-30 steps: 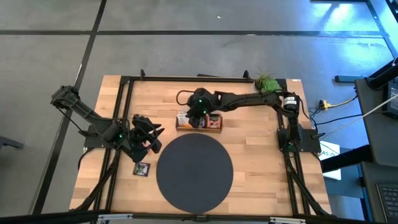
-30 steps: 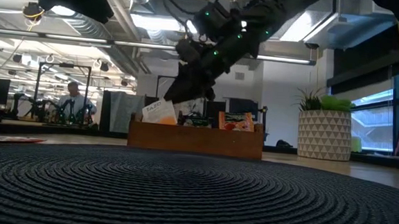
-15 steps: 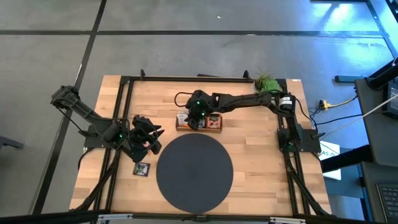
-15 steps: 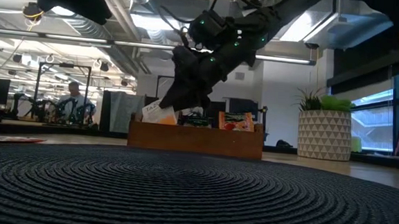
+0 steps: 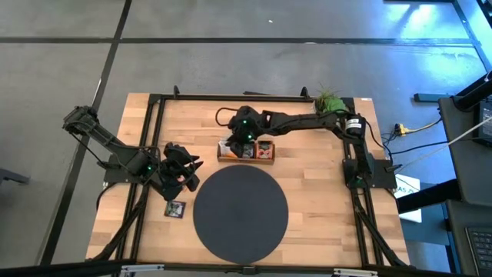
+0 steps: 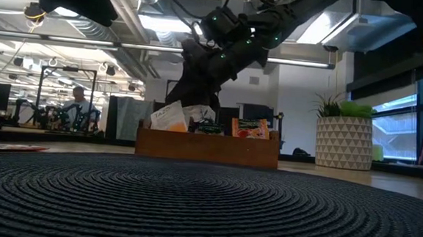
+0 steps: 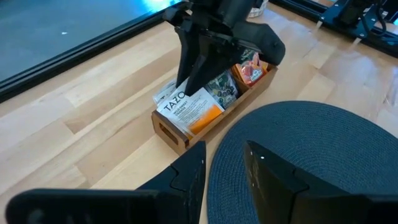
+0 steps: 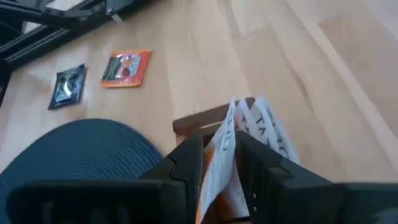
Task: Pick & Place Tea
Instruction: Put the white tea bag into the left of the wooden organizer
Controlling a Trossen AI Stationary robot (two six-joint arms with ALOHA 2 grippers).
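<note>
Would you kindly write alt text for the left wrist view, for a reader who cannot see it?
The right tool reaches down into a wooden tray of tea sachets on a light wood table. A dark round mat lies beside the tray, with the left tool in the foreground.

White-and-orange sachet, brown tray, dark ribbed mat.
</note>
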